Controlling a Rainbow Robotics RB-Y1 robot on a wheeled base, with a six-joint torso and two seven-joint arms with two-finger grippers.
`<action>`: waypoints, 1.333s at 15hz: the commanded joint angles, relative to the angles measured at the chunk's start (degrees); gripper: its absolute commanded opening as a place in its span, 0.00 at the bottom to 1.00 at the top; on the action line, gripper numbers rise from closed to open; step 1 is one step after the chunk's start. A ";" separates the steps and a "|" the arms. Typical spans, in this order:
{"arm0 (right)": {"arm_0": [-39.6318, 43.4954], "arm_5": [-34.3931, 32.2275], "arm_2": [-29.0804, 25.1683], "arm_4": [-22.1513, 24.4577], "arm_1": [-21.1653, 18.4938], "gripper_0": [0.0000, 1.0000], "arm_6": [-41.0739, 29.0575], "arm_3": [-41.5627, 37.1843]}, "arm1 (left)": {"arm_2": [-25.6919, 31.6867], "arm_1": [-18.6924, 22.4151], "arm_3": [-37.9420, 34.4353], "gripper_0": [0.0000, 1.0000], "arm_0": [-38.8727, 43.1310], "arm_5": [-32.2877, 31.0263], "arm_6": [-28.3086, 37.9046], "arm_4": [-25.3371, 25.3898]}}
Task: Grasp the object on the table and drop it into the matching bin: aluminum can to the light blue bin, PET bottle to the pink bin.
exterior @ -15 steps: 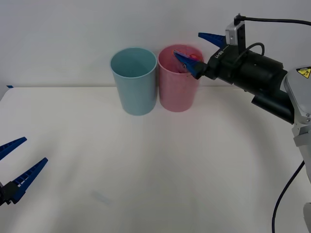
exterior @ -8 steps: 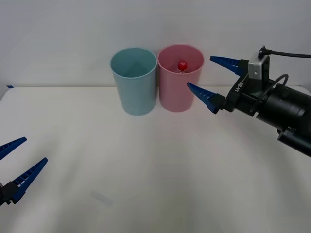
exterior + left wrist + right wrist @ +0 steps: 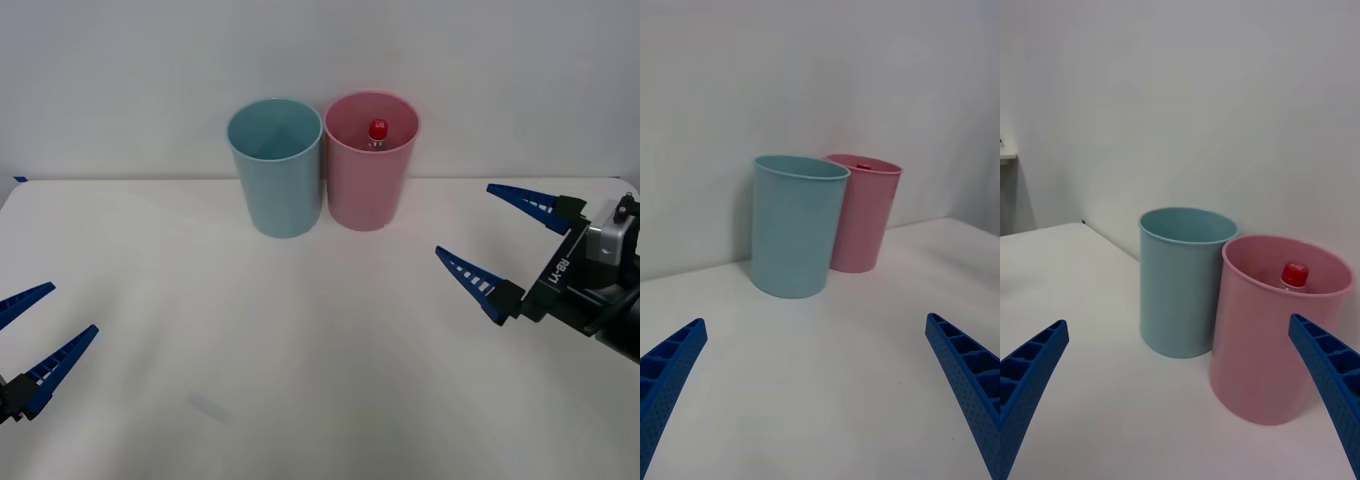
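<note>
withdrawn right tool, empty, "rb-y1" lettering

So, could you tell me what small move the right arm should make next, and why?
Probably just draw back to a resting pose. The PET bottle already stands inside the pink bin, red cap visible below the rim, and the right gripper is open and empty, apart from both bins. The left gripper waits open at the near left.

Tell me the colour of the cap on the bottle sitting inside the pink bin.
Red. The bottle's cap shows best in the right wrist view, just below the pink bin's rim.
</note>
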 commanded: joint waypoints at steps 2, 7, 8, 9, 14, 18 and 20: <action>8.73 -2.14 -5.15 -3.17 1.60 1.00 9.56 -0.75 | 0.00 0.00 0.00 1.00 0.00 0.00 0.00 0.00; 18.14 -9.26 -13.14 -5.98 6.78 1.00 13.69 -0.75 | 0.00 0.00 0.00 1.00 0.00 0.00 0.00 0.00; 19.90 -9.61 -13.58 -7.21 7.05 1.00 13.87 -0.75 | 0.00 0.00 0.00 1.00 0.00 0.00 0.00 0.00; 21.83 -9.70 -14.11 -8.80 7.14 1.00 13.96 -0.75 | 0.00 0.00 0.00 1.00 0.00 0.00 0.00 0.00; 27.81 -9.70 -16.04 -12.49 7.14 1.00 14.05 -0.75 | 0.00 0.00 0.00 1.00 0.00 0.00 0.00 0.00; 28.60 -9.26 -16.22 -12.49 7.14 1.00 13.69 -0.75 | 0.00 0.00 0.00 1.00 0.00 0.00 0.00 0.00; 28.77 -9.26 -16.22 -12.40 7.14 1.00 13.69 -0.75 | 0.00 0.00 0.00 1.00 0.00 0.00 0.00 0.00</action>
